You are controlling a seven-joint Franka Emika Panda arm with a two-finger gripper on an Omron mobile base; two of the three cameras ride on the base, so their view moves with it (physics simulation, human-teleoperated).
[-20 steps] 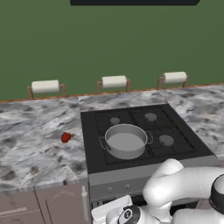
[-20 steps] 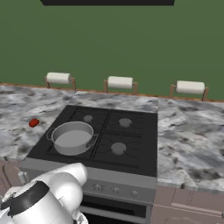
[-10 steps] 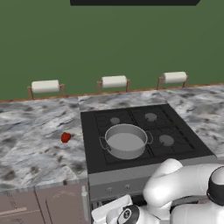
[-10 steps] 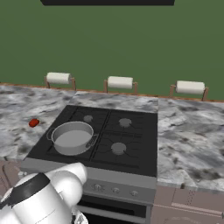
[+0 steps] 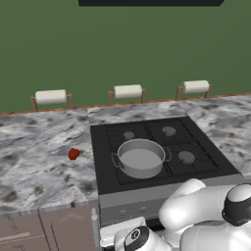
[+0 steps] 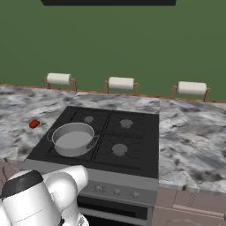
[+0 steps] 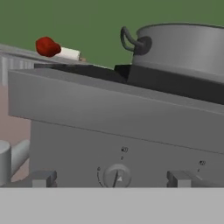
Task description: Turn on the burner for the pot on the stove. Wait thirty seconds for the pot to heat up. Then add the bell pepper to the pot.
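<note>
The grey pot [image 5: 141, 158] [image 6: 73, 139] stands on the front left burner of the black stove [image 5: 196, 142] [image 6: 132, 132]. On the marble counter left of the stove lies the small red bell pepper [image 5: 73, 154] [image 6: 34, 124]. In the hand view my gripper [image 7: 111, 178] is open, low in front of the stove's grey front panel [image 7: 131, 127]. A round knob [image 7: 117, 176] sits between the spread fingertips [image 7: 42, 178], a short way ahead of them. Above the panel the pot [image 7: 183, 43] shows at upper right and the bell pepper [image 7: 47, 46] at upper left.
Three paper towel holders [image 5: 51, 97] [image 5: 128, 91] [image 5: 195, 87] line the back of the counter against the green wall. More small knobs [image 6: 115, 191] run along the stove's front. Cabinet drawers [image 5: 44, 230] sit under the counter to the left.
My arm has sunk slightly lower in front of the stove. The pot and the bell pepper have not moved, and the gripper is as wide as before.
</note>
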